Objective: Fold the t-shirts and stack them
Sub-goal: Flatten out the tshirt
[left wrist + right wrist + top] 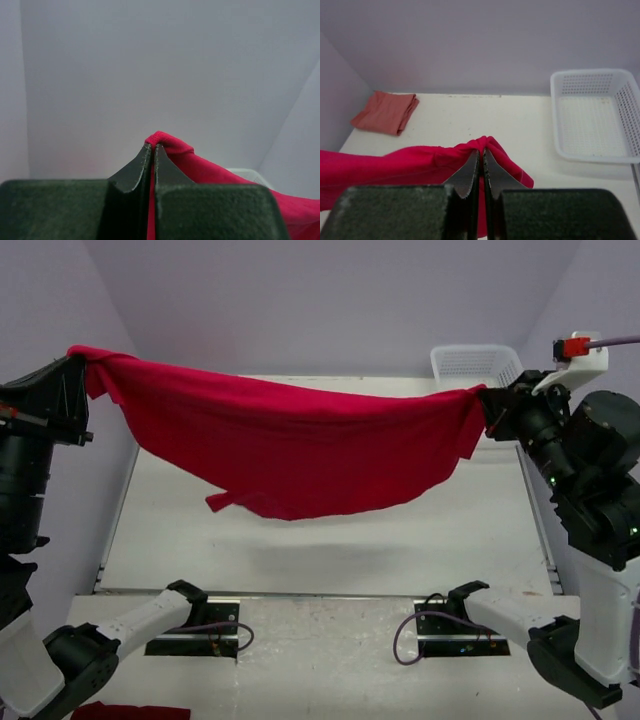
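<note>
Holding the bright red t-shirt [290,450] up in the air, we have it stretched wide, with one end pinched high above the table on the side of the white lattice basket [475,365] and the other end far off on the side opposite the basket. Our right gripper [490,405] has the end on the basket's side: its jaws are pressed together on a small bunched fold of red cloth, with only the fabric between them. Our left gripper [85,368], well away from the basket, is clamped the same way on the other end, and a little hump of cloth pokes out past the tips of its fingers [142,167]. Between the two grips the shirt sags in a shallow curve, lowest about midway from the basket to the left gripper, where a loose edge hangs down clear of the table [300,550]; we see its faint shadow on the surface below. The paler salmon-red t-shirt [385,112] lies folded flat on the table, close to the same back wall as the basket but well apart from it, toward the opposite corner. The basket itself sits upright on the table.
</note>
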Robot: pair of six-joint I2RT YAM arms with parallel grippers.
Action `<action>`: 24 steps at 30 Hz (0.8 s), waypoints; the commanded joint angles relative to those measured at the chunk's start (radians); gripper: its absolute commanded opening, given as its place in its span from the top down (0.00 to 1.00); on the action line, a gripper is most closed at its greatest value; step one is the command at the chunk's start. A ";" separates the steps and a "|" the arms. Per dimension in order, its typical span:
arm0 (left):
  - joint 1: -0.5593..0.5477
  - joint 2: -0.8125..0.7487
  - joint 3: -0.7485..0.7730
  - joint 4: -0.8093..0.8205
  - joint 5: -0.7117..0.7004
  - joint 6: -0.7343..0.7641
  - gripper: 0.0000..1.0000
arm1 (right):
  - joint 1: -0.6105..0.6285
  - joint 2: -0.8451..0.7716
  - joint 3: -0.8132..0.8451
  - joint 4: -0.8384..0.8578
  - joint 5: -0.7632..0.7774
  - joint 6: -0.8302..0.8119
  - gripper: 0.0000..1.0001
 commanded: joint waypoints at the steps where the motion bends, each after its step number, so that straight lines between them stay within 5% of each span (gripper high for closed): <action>1: 0.007 0.009 -0.013 0.009 0.147 0.006 1.00 | 0.002 -0.027 0.074 -0.006 -0.077 -0.069 1.00; 6: 0.007 -0.066 -0.140 0.034 0.290 -0.075 1.00 | 0.002 -0.044 0.187 -0.023 -0.090 -0.084 1.00; 11: 0.007 -0.185 -0.448 0.084 0.336 -0.173 1.00 | 0.001 0.029 0.297 -0.068 -0.074 -0.090 1.00; 18: 0.007 -0.391 -1.036 0.219 0.299 -0.362 1.00 | 0.001 0.340 0.323 -0.052 -0.051 -0.118 1.00; 24: 0.007 -0.457 -1.362 0.308 0.235 -0.482 1.00 | -0.004 0.726 0.408 0.008 -0.188 -0.153 1.00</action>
